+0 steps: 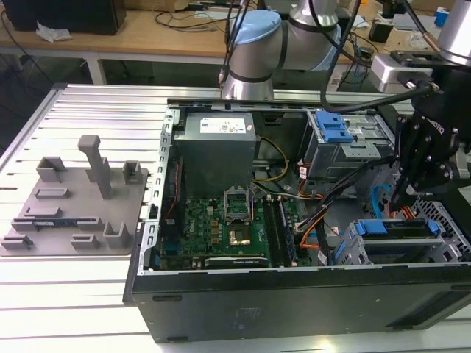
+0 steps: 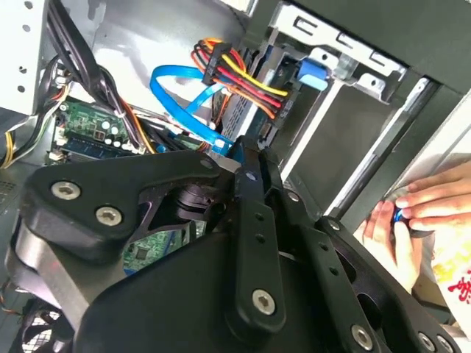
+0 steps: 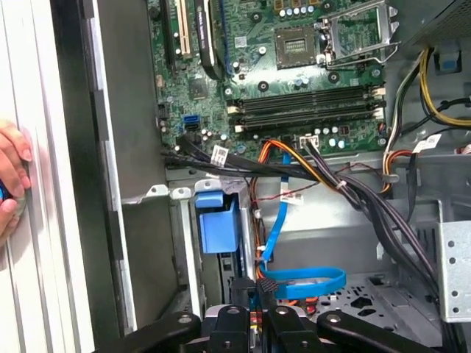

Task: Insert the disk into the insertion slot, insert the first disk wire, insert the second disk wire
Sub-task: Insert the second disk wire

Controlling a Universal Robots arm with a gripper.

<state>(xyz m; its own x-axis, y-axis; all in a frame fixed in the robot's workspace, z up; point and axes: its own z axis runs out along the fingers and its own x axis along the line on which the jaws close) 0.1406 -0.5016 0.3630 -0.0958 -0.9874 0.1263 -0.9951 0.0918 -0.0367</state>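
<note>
Exterior view puts the gripper point(image 1: 407, 193) at the frame's right edge, fingers pressed together on a flat blue cable point(image 3: 305, 282), just above the disk point(image 1: 394, 234) already seated in the insertion slot point(image 1: 441, 254) at lower right.

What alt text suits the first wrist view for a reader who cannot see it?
The gripper pinches a flat blue cable inside an open computer case, beside a blue drive carrier. The green motherboard lies beyond, and a person's hand is at the picture's left edge.
</note>
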